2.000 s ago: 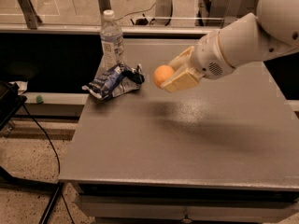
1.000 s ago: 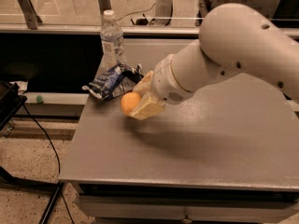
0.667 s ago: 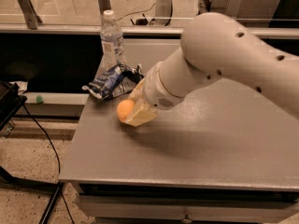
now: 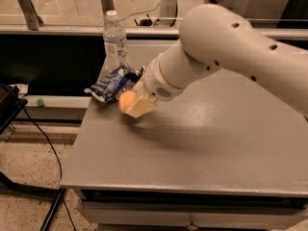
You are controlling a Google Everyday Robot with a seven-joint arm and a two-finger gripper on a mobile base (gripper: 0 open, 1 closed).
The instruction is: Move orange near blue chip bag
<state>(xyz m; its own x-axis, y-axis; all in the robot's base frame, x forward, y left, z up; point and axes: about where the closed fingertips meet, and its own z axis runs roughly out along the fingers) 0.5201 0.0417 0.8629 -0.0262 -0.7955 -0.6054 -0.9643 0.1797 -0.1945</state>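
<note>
Camera view showed the tool (image 4: 134, 106) clamped on the orange (image 4: 126, 101), low over the desk (image 4: 202, 143), just beside the blue chip bag (image 4: 108, 84) on its near-right side.

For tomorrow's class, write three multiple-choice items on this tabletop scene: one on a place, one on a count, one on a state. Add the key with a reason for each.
1. Where is the orange?
A) in the tool, low over the table, beside the blue chip bag
B) on the floor
C) on top of the bottle

2. How many water bottles are in view?
A) none
B) one
C) three

3. What state is the tool in?
A) open and empty
B) shut on the orange
C) shut on the bag

Key: 1 A, the fruit sits between the beige fingers right next to the bag. 2 B, a single clear bottle stands behind the bag. 3 B, the fingers close round the fruit.
</note>
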